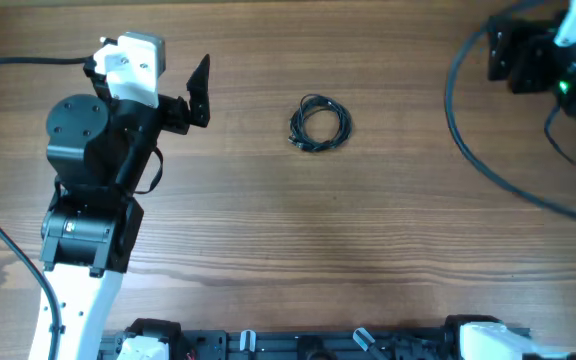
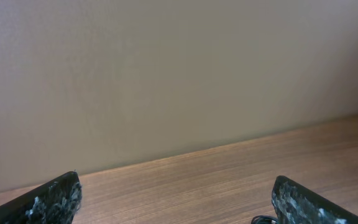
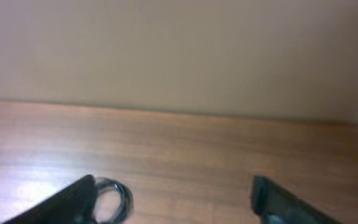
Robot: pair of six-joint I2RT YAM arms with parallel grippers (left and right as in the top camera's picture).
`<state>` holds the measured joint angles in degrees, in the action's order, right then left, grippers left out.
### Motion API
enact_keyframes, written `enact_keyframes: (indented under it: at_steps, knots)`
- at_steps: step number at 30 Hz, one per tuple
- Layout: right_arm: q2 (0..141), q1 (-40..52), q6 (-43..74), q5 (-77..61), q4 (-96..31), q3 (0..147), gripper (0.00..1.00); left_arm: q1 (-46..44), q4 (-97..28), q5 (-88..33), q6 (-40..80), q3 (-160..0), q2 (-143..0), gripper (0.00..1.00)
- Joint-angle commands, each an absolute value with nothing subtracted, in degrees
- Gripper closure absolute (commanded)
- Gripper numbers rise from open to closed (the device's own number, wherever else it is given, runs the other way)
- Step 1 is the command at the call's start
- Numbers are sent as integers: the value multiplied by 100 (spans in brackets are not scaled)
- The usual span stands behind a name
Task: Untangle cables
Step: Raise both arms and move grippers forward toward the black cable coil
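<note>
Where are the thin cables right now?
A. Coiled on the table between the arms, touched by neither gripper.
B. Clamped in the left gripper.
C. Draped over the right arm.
A: the cables lie in a small coil on the table, well apart from the left gripper and the right gripper, both open.

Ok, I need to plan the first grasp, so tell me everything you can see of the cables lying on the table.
The cables form one small, loose coil of very thin black wire, wound in several overlapping loops, roughly round with an open centre. A tiny lighter spot at its lower left edge may be a plug, but it is too small to tell. The coil lies flat on the wooden table, near the middle. Nothing but the tabletop touches it.
</note>
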<state>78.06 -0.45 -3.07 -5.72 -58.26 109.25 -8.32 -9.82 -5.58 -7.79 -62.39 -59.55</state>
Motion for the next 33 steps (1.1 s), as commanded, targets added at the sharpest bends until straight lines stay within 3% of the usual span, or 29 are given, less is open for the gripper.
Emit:
enact_keyframes:
  at_steps: [1, 2, 3, 4, 5, 6, 7, 13, 19, 28, 33]
  knots:
    - [8079, -62, -611, -801, -5789, 11050, 73, -854, -978, -484, -720, -6187, -5896, 0]
    - [8119, -62, -615, -799, -5784, 11050, 64, -854, -980, -484, -720, -6187, -5894, 0]
    - [8149, -62, -622, -790, -5767, 11050, 0, -854, -978, -484, -720, -6187, -5889, 0]
    - [8156, -62, -644, -755, -5701, 11050, 1, -854, -978, -484, -720, -6187, -5885, 0]
    - [8160, -62, -720, -735, -5537, 11050, 21, -854, -974, -484, -720, -6187, -5881, 0]
    - [8160, -62, -729, -742, -5258, 11050, 21, -854, -961, -502, -718, -6187, -5881, 0]
    - [8160, -62, -733, -757, -4849, 11050, 0, -854, -961, -528, -718, -6187, -5881, 0]
    - [8591, -62, -753, -333, -2418, 11050, 0, -854, -967, -475, -720, -6187, -5878, 0]
    - [8831, -36, -751, 642, -2818, 10420, 1, -851, -963, -419, -729, -6187, -5892, 0]
    - [7695, 226, -587, 860, -2097, 7970, 0, -851, -978, -274, -1026, -6187, -5905, 0]
    - [7008, 301, -436, 974, -1940, 7419, 0, -851, -1000, -213, -974, -6169, -6066, 0]
